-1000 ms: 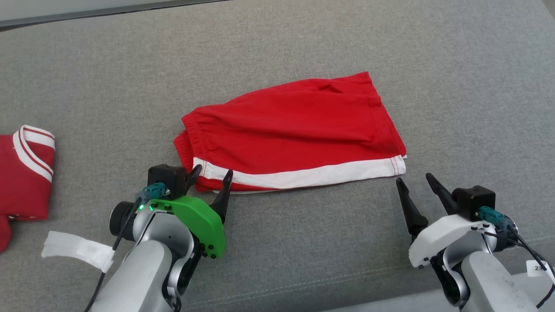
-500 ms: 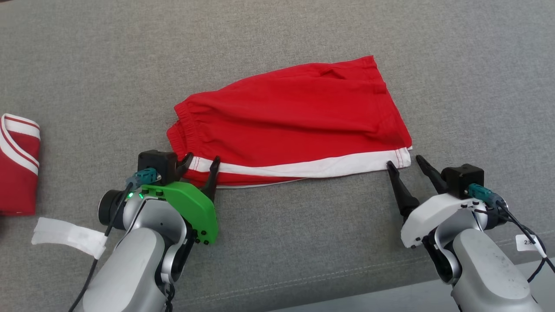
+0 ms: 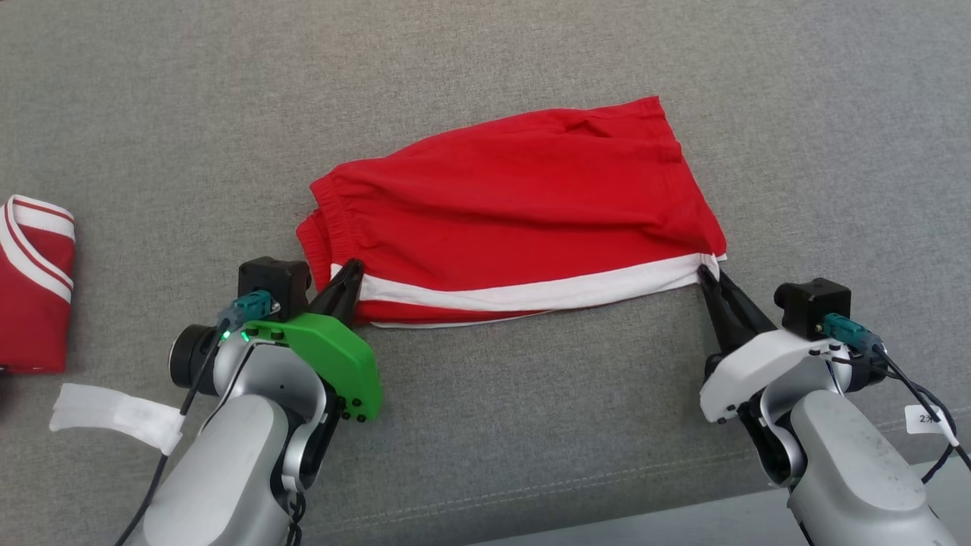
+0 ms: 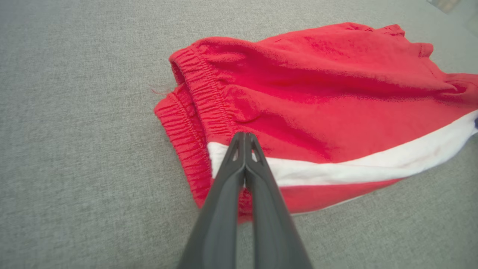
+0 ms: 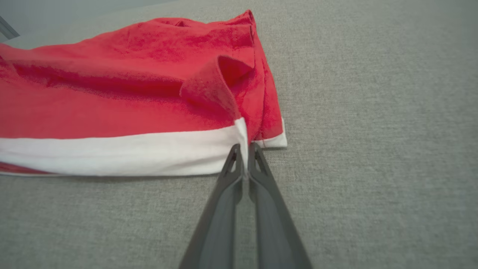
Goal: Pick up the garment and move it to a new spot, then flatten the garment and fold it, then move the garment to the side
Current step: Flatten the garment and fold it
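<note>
1. Over the last second both pairs of fingers have gone from spread to pinched together and have come forward onto the near edge of the red shorts (image 3: 516, 205). The camera has dipped too, so we don't read the picture's shift as the cloth moving
2. The left gripper (image 3: 351, 267) is shut, empty, over the white stripe at the waistband end, and the right gripper (image 3: 705, 271) nips the stripe's corner at the leg-hem end
3. The shorts lie mid-view on the grey cushion (image 3: 531, 425), seemingly doubled over, well apart from a second red garment (image 3: 34, 288) at the far left
4. We judge the right-hand hold thin: it sits at the very edge of the hem, so the corner could slip free on lifting
5. The left holds no cloth yet; an uneven lift would twist the shorts
</note>
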Robot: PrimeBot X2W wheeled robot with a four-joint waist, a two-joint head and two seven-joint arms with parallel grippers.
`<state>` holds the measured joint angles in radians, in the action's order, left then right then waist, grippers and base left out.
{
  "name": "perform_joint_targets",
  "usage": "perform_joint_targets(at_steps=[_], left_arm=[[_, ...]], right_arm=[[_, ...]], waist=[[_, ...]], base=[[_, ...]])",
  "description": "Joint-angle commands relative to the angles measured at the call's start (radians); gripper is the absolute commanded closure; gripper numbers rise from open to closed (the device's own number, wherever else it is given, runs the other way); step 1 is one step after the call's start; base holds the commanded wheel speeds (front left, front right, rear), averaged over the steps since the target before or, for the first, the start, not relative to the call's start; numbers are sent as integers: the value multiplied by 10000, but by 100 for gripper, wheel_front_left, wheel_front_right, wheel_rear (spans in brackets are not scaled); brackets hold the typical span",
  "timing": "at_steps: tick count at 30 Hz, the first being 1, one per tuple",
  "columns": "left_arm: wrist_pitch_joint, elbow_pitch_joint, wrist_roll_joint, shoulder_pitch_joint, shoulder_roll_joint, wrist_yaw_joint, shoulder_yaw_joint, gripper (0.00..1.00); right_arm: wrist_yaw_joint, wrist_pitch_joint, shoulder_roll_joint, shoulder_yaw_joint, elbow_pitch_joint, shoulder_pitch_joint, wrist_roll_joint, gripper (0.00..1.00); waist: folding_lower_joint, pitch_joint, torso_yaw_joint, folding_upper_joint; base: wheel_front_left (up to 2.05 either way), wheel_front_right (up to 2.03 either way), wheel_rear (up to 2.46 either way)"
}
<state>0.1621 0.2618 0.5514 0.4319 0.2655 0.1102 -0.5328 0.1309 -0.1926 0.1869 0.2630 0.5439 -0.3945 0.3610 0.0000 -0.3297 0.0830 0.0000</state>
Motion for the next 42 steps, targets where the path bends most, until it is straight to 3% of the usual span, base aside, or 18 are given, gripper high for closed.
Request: perform_joint_targets(at_steps=[1, 13, 14, 16, 17, 27, 33, 42], left_arm=[[-117, -113, -90, 184, 84, 56, 43, 100], [-794, -1479, -262, -222, 426, 703, 558, 100], [-891, -1592, -248, -278, 439, 783, 641, 87], [-1142, -1793, -187, -486, 469, 958, 820, 15], [-1288, -1875, -176, -588, 481, 1043, 929, 0], [-3456, -2127, 228, -1842, 578, 1526, 2302, 0], [-4114, -2084, 84, -2551, 778, 1565, 2975, 0], [-4277, -2129, -193, -3913, 926, 834, 3549, 0]], right_arm=[[-3, -150, 63, -61, -163, 20, 72, 100], [-3, -19, -17, -451, -1316, 645, -138, 100], [-3, 1, -38, -482, -1354, 693, -158, 100], [-3, 61, -59, -543, -1401, 791, -186, 100], [-3, 72, -73, -583, -1405, 837, -197, 100], [-3, 30, -229, -940, -1164, 1135, -243, 100], [-3, 23, -279, -1039, -968, 1297, -245, 100], [-3, 38, -254, -1164, -644, 1551, -194, 100]], waist=[[0, 28, -1, 0], [0, 365, -69, 0], [0, 399, -93, 0], [0, 475, -146, 0], [0, 509, -176, 0], [0, 924, -486, 0], [0, 1240, -618, 0], [0, 1788, -851, 0]], base=[[0, 0, 0], [0, 0, 0], [0, 0, 0], [0, 0, 0], [0, 0, 0], [0, 0, 0], [0, 0, 0], [0, 0, 0]])
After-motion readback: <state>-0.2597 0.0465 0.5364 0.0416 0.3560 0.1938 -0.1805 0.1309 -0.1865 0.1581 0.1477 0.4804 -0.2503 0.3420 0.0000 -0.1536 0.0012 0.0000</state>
